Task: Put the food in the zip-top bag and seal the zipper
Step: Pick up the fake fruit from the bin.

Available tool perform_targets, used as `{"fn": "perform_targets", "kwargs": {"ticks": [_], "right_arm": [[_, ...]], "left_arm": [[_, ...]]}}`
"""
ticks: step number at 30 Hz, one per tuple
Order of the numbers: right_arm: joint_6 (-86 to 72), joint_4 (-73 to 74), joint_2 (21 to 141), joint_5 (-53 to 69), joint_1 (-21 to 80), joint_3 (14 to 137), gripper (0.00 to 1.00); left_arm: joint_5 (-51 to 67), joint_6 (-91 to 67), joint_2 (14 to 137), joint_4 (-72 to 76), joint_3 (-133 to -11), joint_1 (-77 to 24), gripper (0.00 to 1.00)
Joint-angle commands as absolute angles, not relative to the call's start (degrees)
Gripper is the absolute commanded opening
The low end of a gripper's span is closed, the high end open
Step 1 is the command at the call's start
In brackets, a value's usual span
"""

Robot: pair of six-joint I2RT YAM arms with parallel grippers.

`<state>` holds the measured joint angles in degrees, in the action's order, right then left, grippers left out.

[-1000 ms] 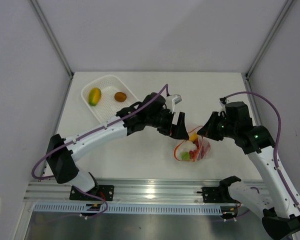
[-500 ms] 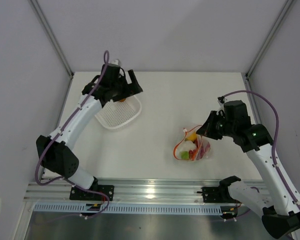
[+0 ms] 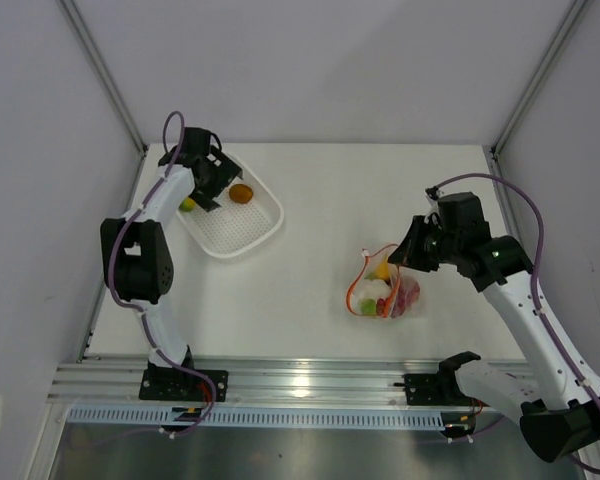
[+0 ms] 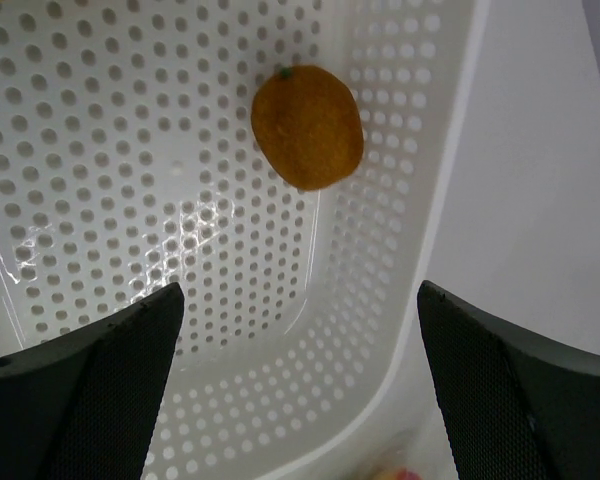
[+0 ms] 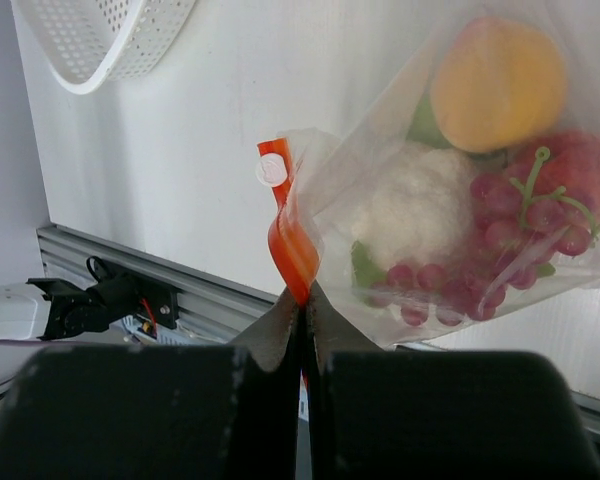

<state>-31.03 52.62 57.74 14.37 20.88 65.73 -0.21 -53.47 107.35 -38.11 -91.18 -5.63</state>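
White worktop [image 3: 310,190] boxed by pale walls, seen from above. At upper left of that view: left gripper [image 3: 206,182], a second ago down at the zip-top bag near centre, now swung across to hang over the white mesh basket [image 3: 252,232], fingers [image 4: 80,380] spread wide and holding nothing. Judged from that: one delivery finished, next pickup starting. Two pieces left in the basket: orange [image 3: 240,193] in the open, mango [image 3: 187,204] half hidden under the arm. So not yet time to seal.

Right of centre: zip-top bag [image 3: 388,292] lying on the worktop with its mouth held up and open. Right gripper [image 3: 412,256] unmoved across the second, fingers pressed together on the red-orange zipper [image 5: 292,245].

From the left wrist only: orange sitting just ahead of and between the open fingers, clear of both, close to the basket's side wall. Only a sliver of mango in that frame.

From the right wrist only: the pinch itself, strip caught between the fingertips, and the contents through the clear film, namely peach-coloured piece [image 5: 497,82], white-and-green piece [image 5: 415,215], grape cluster [image 5: 525,195]. Mere coloured specks from overhead.
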Motion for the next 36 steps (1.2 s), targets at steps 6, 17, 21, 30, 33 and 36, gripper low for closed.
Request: {"fn": "perform_targets", "kwargs": {"ticks": [6,17,21,30,33,36], "right_arm": [[-28.74,49.04,60.73,13.27,20.65,67.68,0.0],[-28.83,47.02,63.45,13.36,20.48,67.24,0.0],[-28.74,46.76,63.72,13.27,20.39,67.06,0.0],[-28.74,46.06,63.63,13.01,20.3,66.27,0.0],[-28.74,45.88,63.54,12.92,20.22,66.27,0.0],[-28.74,45.88,63.55,12.92,20.04,66.27,0.0]], "left_arm": [[-3.17,-63.19,117.59,-42.1,-103.09,-4.66,1.0],[-1.23,-71.01,126.47,-45.8,-111.09,-3.87,1.0],[-0.44,-72.77,127.88,-45.35,-111.88,-3.78,0.99],[2.54,-75.41,132.36,-46.84,-115.31,-3.69,1.0],[2.03,-75.76,132.98,-47.98,-115.31,-3.6,0.99],[1.06,-75.94,133.07,-48.78,-115.23,-3.6,0.98]]}}
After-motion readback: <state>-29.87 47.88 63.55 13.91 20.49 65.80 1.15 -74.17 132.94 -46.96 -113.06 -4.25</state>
